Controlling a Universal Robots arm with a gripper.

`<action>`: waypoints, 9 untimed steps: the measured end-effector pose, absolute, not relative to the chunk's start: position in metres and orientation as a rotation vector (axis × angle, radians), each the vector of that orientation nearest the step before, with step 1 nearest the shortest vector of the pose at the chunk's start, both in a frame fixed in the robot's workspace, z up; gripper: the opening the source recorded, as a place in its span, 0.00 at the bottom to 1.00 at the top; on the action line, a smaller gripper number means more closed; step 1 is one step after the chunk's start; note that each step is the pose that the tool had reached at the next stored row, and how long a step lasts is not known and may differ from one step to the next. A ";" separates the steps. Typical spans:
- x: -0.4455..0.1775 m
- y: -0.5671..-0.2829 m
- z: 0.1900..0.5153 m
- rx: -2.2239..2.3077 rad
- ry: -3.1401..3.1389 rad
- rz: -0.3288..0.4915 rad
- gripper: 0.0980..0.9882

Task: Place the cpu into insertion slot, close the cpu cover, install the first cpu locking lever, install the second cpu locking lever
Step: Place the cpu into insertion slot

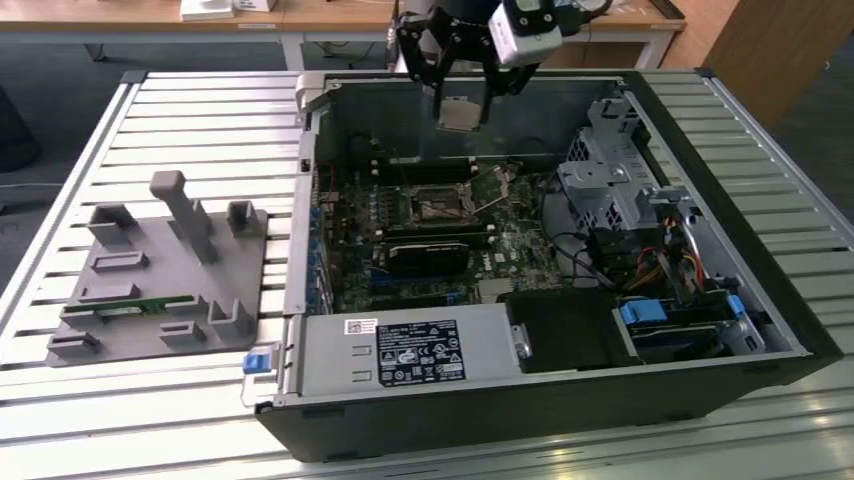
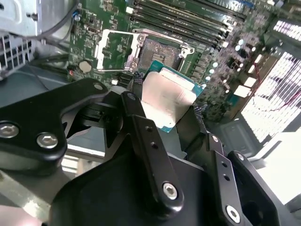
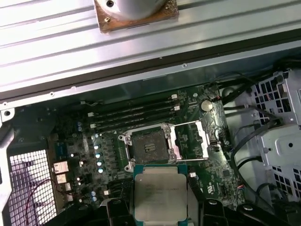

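My gripper (image 1: 461, 108) hangs above the open computer case, shut on the cpu (image 1: 461, 114), a flat square chip with a silvery-beige top. Both wrist views show the cpu (image 2: 164, 100) (image 3: 160, 190) pinched by its edges between the black fingers (image 2: 141, 122). Below it on the green board lies the insertion slot (image 3: 149, 147) (image 2: 161, 51) (image 1: 434, 208), a square socket with a dark centre, uncovered. The cpu cover (image 3: 192, 140) (image 2: 114, 50), a silvery frame plate, stands swung open beside the slot. The cpu is held clear above the board, apart from the slot.
The case (image 1: 400, 400) lies on a slatted metal table (image 1: 200, 120). Long black memory slots (image 3: 136, 113) run beside the socket. A drive cage (image 1: 607, 190) with cables (image 1: 667, 270) fills the exterior view's right side. A grey fixture plate (image 1: 160, 270) sits at the exterior view's left.
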State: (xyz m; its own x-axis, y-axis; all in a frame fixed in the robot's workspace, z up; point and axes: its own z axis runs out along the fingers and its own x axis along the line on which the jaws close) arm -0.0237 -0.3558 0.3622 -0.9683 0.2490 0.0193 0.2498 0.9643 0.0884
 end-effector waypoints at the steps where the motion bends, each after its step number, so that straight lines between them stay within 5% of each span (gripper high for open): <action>1: -0.024 -0.356 0.362 -0.419 -3.103 -0.141 0.49; 9: -0.024 -0.356 0.361 -0.606 -3.077 -0.142 0.49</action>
